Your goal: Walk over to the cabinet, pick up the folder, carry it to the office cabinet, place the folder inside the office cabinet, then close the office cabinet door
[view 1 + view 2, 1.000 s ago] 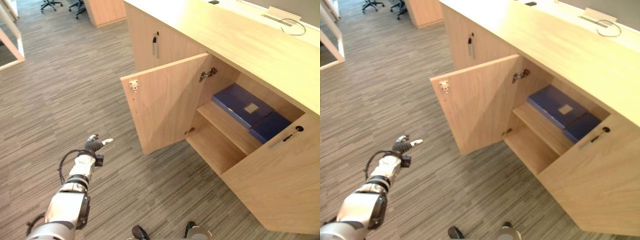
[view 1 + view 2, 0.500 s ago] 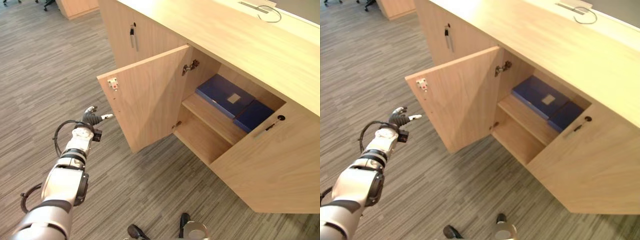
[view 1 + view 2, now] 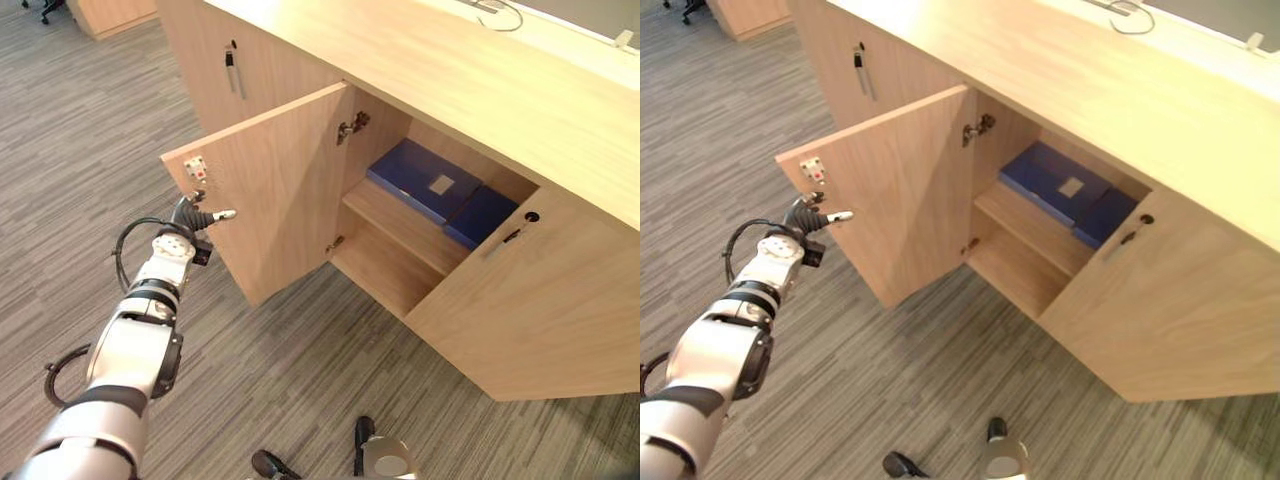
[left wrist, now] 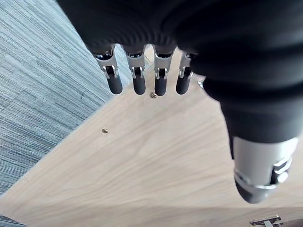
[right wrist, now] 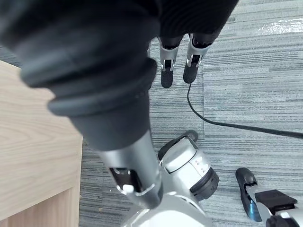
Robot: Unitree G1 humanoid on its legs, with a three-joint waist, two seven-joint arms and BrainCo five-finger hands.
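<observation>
Folder (image 3: 418,182) is in, so only the closing's left. Left hand (image 3: 192,214), fingers (image 4: 114,80) straight & apart, nothing held, has come up from well short of the door (image 3: 285,195) to just beside its free edge; touching or not, can't tell. Right hand (image 5: 166,75) hangs slack, empty. Door's wide open. Past its hinge side, folder lies flat on the upper shelf (image 3: 392,214) w/ a 2nd folder (image 3: 482,215) beside it.
</observation>
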